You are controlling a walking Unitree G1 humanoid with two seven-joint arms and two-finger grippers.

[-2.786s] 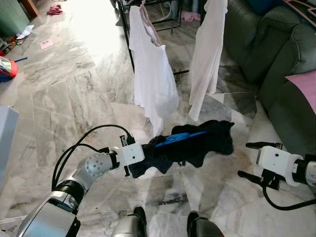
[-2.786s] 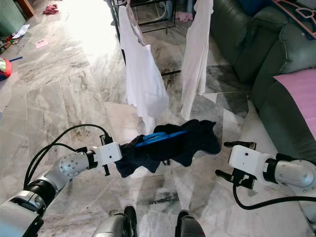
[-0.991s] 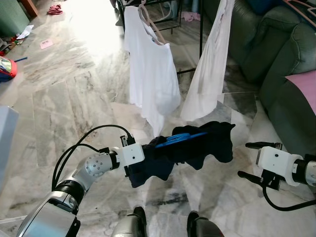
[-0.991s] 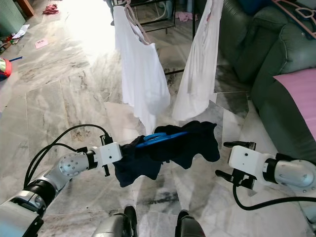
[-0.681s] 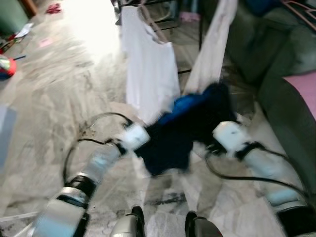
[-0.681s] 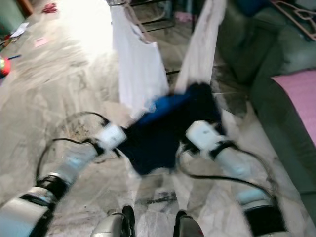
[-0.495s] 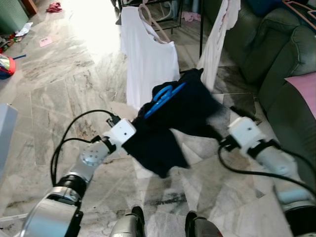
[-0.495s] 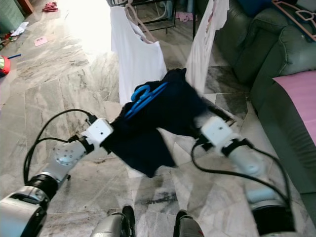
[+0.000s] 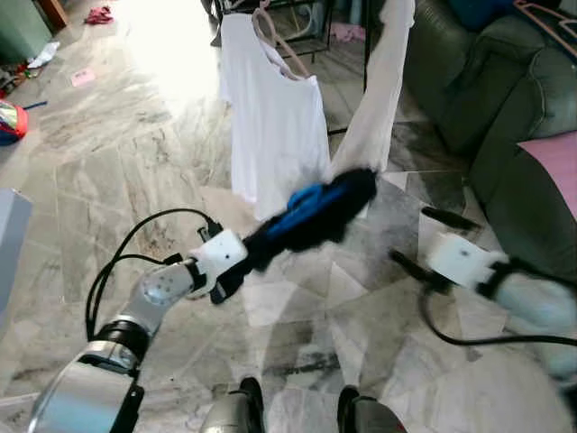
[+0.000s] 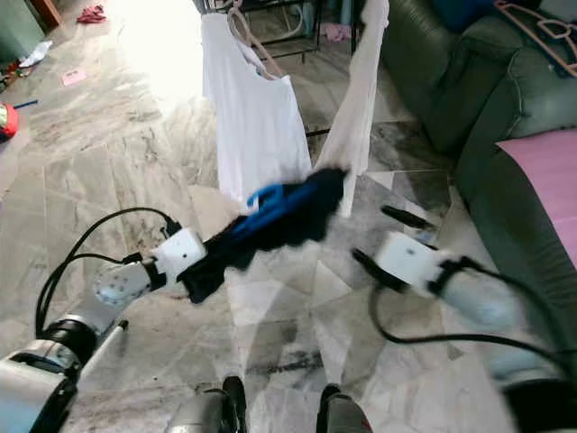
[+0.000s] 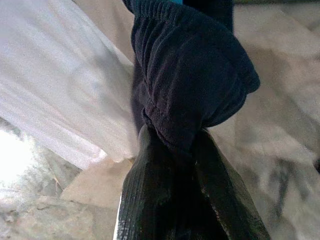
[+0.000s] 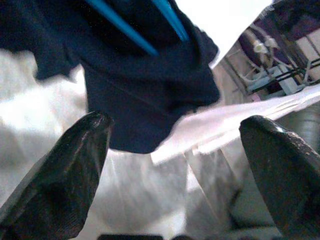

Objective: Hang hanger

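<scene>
Gripping a bunched navy garment (image 9: 315, 212), the left gripper (image 9: 236, 267) is seen at the lower left of centre in the left eye view, its silver arm reaching up from the bottom left corner. In the left wrist view the two black fingers (image 11: 150, 195) are pressed close together on a fold of the dark cloth, with no gap to be made out. A blue hanger (image 9: 296, 206) is threaded through the garment, and both are held out in the air towards the middle of the frame, blurred. Just behind them, at upper centre, a white top (image 9: 275, 126) is hung on a rack, and a second white cloth (image 9: 380, 90) is hung beside it to the right.

The right gripper (image 9: 431, 245) is seen at the right of centre, blurred, apart from the garment. In the right wrist view its fingers (image 12: 60, 175) are spread wide with nothing between them, and the navy cloth with the blue hanger is seen beyond them.

A green sofa (image 9: 478, 81) is placed at the upper right, and a marble floor (image 9: 108, 180) lies below.
</scene>
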